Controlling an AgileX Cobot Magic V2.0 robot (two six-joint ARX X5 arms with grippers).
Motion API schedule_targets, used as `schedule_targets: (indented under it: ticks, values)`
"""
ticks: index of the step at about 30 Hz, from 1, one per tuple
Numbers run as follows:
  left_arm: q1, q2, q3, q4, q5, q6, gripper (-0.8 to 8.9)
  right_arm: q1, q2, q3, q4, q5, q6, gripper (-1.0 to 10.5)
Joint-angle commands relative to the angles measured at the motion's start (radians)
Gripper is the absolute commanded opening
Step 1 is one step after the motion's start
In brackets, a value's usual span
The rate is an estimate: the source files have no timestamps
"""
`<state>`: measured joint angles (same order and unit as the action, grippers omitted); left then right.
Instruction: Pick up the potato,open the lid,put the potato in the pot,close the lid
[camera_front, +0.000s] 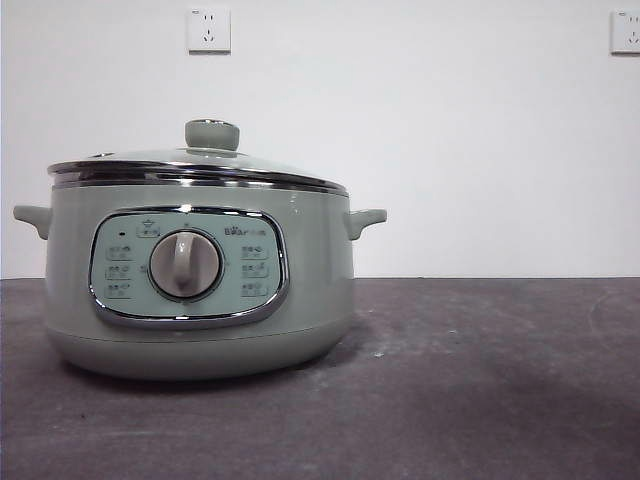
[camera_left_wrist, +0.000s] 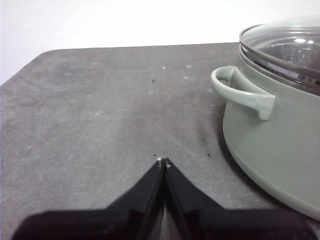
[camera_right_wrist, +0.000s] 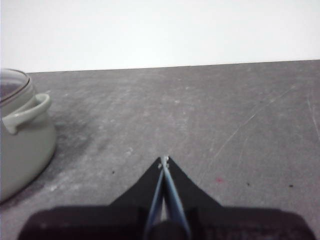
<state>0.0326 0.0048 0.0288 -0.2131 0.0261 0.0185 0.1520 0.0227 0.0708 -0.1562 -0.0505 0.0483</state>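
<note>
The sage-green pot (camera_front: 200, 270) stands on the dark table at the left of the front view, its dial facing me. The glass lid (camera_front: 200, 165) with its green knob (camera_front: 211, 134) sits shut on the pot. The pot also shows in the left wrist view (camera_left_wrist: 275, 145) with the lid (camera_left_wrist: 285, 50) on it, and in the right wrist view (camera_right_wrist: 22, 145). My left gripper (camera_left_wrist: 163, 162) is shut and empty over bare table beside the pot's handle. My right gripper (camera_right_wrist: 164, 160) is shut and empty over the table on the pot's other side. The potato is out of view.
The dark grey table (camera_front: 480, 380) runs to a white wall with two sockets (camera_front: 208, 30). The table's far edge and a rounded corner (camera_left_wrist: 40, 55) show in the left wrist view. Neither arm shows in the front view.
</note>
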Motion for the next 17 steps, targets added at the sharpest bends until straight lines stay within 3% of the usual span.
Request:
schedule_targets:
  ticks: [1, 6, 17]
  values:
    - [0.004, -0.003, -0.012, -0.004, 0.002, 0.005, -0.03, 0.0, -0.023, -0.039, 0.002, -0.001, 0.007, -0.2]
    - [0.004, -0.003, -0.012, -0.004, 0.002, 0.005, -0.03, 0.0, -0.022, -0.065, -0.027, -0.003, 0.05, -0.2]
    - [0.004, -0.003, -0.012, -0.004, 0.002, 0.005, -0.03, 0.0, -0.022, -0.065, -0.022, 0.001, 0.048, 0.0]
